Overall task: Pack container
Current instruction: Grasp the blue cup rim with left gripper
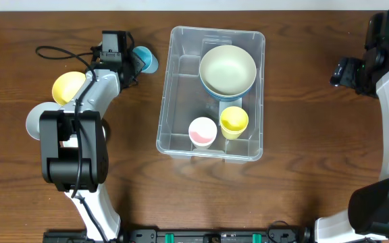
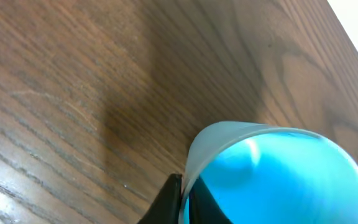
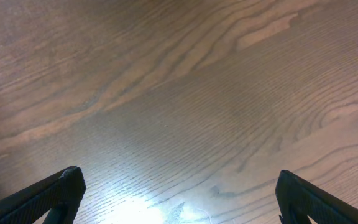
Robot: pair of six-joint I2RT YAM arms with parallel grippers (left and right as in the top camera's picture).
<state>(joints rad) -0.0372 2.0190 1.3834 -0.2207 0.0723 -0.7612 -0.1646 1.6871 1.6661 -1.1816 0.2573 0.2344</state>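
My left gripper [image 2: 184, 196] pinches the blue cup [image 2: 278, 180] by its rim, presumably to lift it into the container [image 1: 174, 88] just beside it mid-table, which holds a bowl [image 1: 227, 67] and 2 cups, while my right gripper [image 3: 179, 193] hangs spread wide, idle.

The left hand [image 1: 135, 62] hides half the blue cup [image 1: 148, 61]; the wrist view crops it below.

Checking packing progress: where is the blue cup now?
Overhead, the blue cup is just left of the container's far corner, gripped by the left hand.
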